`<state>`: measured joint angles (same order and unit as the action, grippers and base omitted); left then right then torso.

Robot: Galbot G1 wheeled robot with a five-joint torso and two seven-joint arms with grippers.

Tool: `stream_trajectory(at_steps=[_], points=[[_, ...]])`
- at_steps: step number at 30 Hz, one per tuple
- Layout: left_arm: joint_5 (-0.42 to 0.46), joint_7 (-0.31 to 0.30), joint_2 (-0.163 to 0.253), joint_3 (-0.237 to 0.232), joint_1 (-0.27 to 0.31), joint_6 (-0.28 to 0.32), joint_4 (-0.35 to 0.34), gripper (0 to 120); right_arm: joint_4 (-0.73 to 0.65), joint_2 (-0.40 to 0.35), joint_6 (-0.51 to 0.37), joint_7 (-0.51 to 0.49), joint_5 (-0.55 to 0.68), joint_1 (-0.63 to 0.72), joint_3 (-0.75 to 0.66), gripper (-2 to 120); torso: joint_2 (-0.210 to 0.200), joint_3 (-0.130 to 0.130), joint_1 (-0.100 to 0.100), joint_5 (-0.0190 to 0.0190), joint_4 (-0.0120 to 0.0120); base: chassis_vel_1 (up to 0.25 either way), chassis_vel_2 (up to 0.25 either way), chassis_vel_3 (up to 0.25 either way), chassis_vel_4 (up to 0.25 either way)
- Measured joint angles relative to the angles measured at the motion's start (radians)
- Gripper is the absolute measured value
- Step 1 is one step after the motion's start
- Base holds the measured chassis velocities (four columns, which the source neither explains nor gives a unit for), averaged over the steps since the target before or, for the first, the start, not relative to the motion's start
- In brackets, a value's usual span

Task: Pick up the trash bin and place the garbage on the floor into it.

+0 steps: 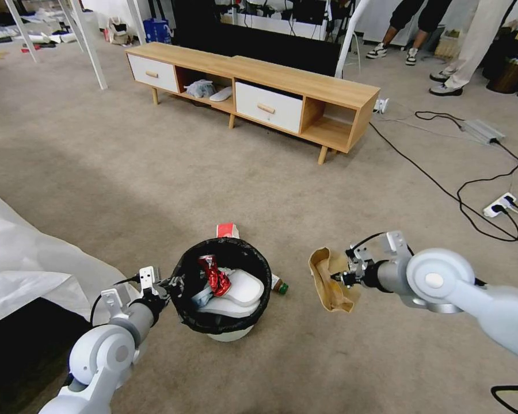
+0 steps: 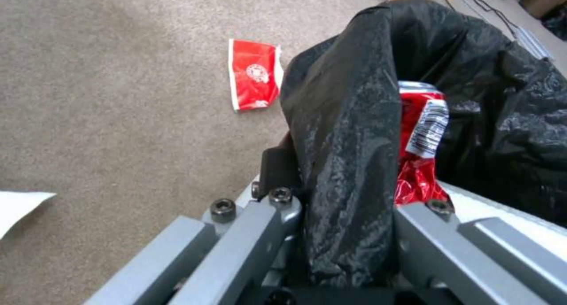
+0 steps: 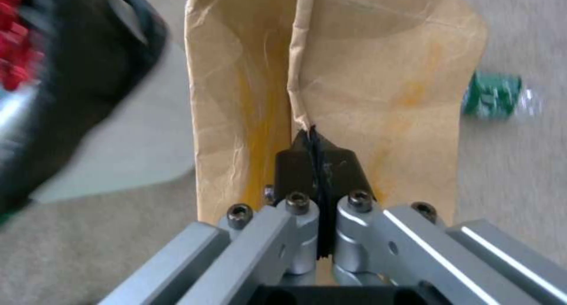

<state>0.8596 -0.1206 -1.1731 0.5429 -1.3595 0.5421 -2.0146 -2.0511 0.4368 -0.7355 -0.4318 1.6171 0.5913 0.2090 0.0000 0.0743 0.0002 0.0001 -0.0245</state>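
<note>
The right claw (image 1: 335, 278), clamped on the brown paper bag (image 1: 327, 280), has the trash bin (image 1: 224, 290) at its nine o'clock, rim pinched by the left claw (image 1: 175, 283).

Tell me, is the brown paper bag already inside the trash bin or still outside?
Outside. The right gripper is shut on the brown paper bag, beside the trash bin, whose rim the left gripper clamps.

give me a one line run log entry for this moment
left tool: shut on trash bin rim | right tool: shut on brown paper bag, beside bin | red-white packet: on floor
</note>
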Motion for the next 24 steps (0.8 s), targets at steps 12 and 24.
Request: stream_trajectory(at_steps=[12,24], points=[[0.023,0.014,0.038,-0.003,-0.01,0.015,-0.03,0,-0.1,0.038,0.0,0.04,-0.003,-0.095,-0.016,0,0.0,0.0,0.0,-0.0001,0.0,0.0,0.0,0.0,0.0],[0.017,0.033,0.04,-0.018,-0.026,0.022,-0.05,0,-0.115,0.155,0.0,0.046,-0.002,-0.268,0.064,0,0.0,0.0,0.0,-0.0002,0.0,0.0,0.0,0.0,0.0]])
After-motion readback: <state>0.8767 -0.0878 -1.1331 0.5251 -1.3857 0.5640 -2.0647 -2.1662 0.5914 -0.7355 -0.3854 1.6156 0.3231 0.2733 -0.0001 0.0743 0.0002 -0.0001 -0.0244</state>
